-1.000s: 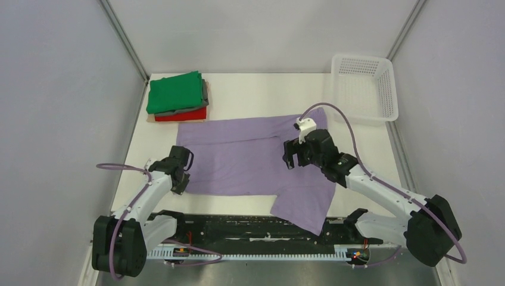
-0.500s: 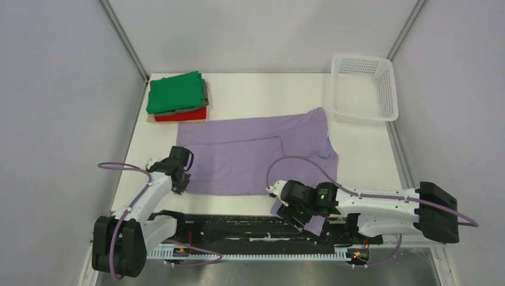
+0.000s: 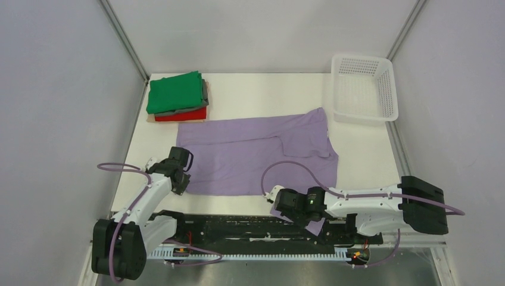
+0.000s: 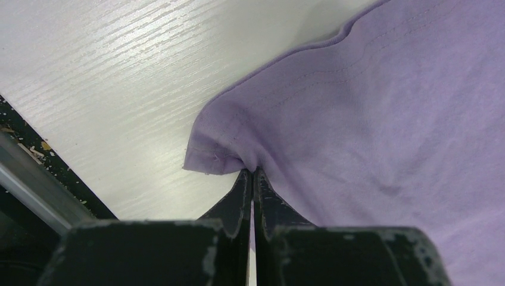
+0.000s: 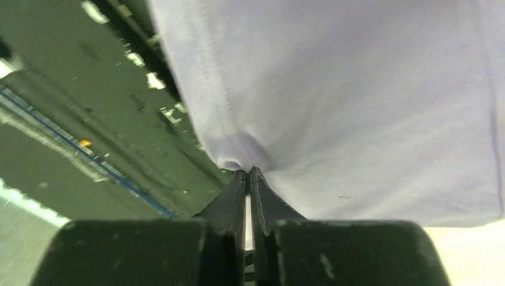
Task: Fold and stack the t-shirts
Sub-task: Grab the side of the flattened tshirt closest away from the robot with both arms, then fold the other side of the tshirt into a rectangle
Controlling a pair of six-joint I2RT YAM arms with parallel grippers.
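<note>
A large lavender t-shirt [image 3: 256, 155] lies spread across the middle of the table, its near right part hanging over the front edge. My left gripper [image 3: 178, 187] [image 4: 251, 171] is shut on the shirt's near left corner [image 4: 220, 156]. My right gripper [image 3: 280, 205] [image 5: 246, 171] is shut on the shirt's hem [image 5: 238, 152] at the table's front edge, over the black rail. A stack of folded t-shirts stands at the back left: green [image 3: 174, 92] on top, grey [image 3: 205, 95] under it, then red [image 3: 181, 114], tan at the bottom.
A white mesh basket [image 3: 363, 88] stands at the back right corner. The black rail [image 3: 238, 229] runs along the table's near edge between the arm bases. Grey walls close in the left and right sides.
My right arm swung from over the shirt's middle down to the front edge and its gripper shut on the hanging hem. The left gripper kept its grip and place.
</note>
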